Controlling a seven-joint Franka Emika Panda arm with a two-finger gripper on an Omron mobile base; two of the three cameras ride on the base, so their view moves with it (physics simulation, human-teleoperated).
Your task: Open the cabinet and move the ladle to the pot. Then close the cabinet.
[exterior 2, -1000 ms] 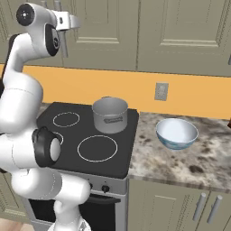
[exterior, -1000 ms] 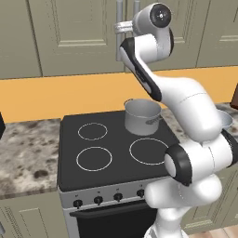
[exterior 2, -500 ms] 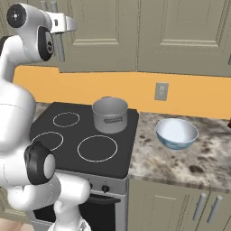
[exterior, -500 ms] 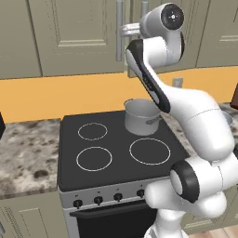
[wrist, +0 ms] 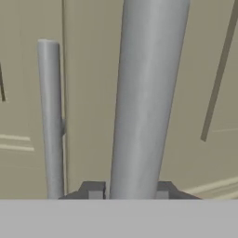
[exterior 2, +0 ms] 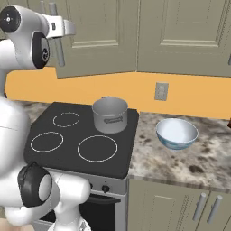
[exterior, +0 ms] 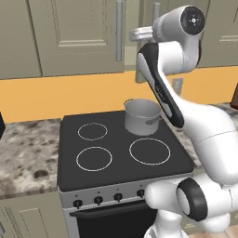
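So I'm sitting up at the cabinet right now and the whole next move is hanging on one thing: the bar handle is running straight up between my fingers, one dark tip on each side of it, right at the palm end of the hand view. Its long axis is vertical along the door, crosswise to the gap the fingers are making. I honestly can't tell whether they're clamped on the bar or just bracketing it; from the hand view the tips are looking very close to it but I'm not seeing contact for sure. The second handle is standing just beside it, parallel, on the other door, so I'm reading the near bar as the one I'd be pulling on, and my guess is the pull has to come back toward the base. Count-wise: two tall doors, two silver bars, one pot sitting at the back right of the stovetop by its four burner rings, one pale blue bowl out on the stone surface to the right. The ladle I'm assuming is inside the cabinet, the right door looking partly open to me, the left one shut.
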